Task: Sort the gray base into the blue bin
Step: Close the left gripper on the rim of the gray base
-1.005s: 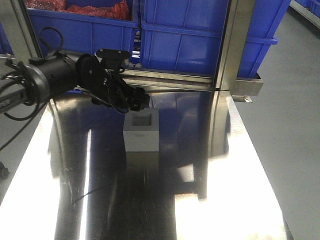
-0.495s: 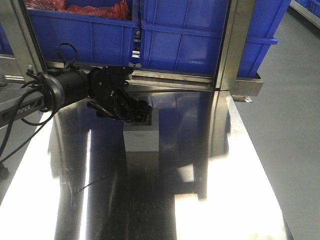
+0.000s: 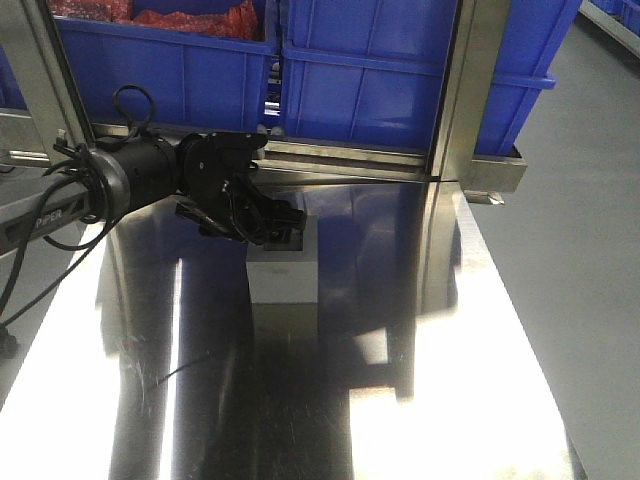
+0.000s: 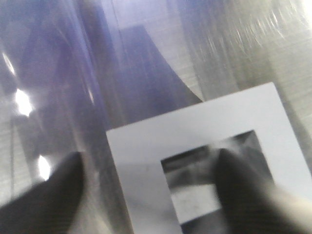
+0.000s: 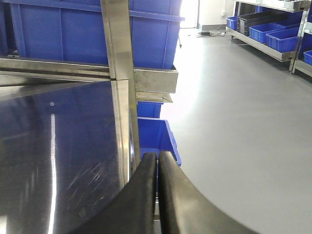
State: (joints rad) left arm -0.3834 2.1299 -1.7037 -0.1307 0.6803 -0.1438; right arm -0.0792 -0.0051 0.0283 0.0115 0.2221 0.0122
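The gray base (image 3: pixel 285 280) stands upright on the polished steel table (image 3: pixel 450 380), in the far half of the surface and a little toward 9 o'clock from its middle, with its recessed face turned up. In the left wrist view the gray base (image 4: pixel 204 131) fills the lower right, its square recess dark against the pale rim. The left gripper (image 3: pixel 272 228) reaches in from 9 o'clock and hangs over the top of the block with its jaws parted. One finger (image 4: pixel 243 195) is down over the recess, while the other finger (image 4: pixel 63 195) sits outside the block's 9 o'clock edge, above the table, so the pair straddles one wall. A gap shows on both sides of that wall, and nothing is gripped. At about 1 o'clock from the block, on the rack behind the table, stands the blue bin (image 3: pixel 400 80), well apart from the block. A second blue crate (image 3: pixel 165 70) at 11 o'clock holds something red. A steel post (image 3: pixel 462 90) rises at 2 o'clock, in front of the bin. The right gripper (image 5: pixel 157 195) hangs near the table's 3 o'clock edge. Its jaws are pressed almost together with only a thin slit between them, and they carry nothing. A lower blue crate (image 5: pixel 156 139) shows beyond it, below the table.
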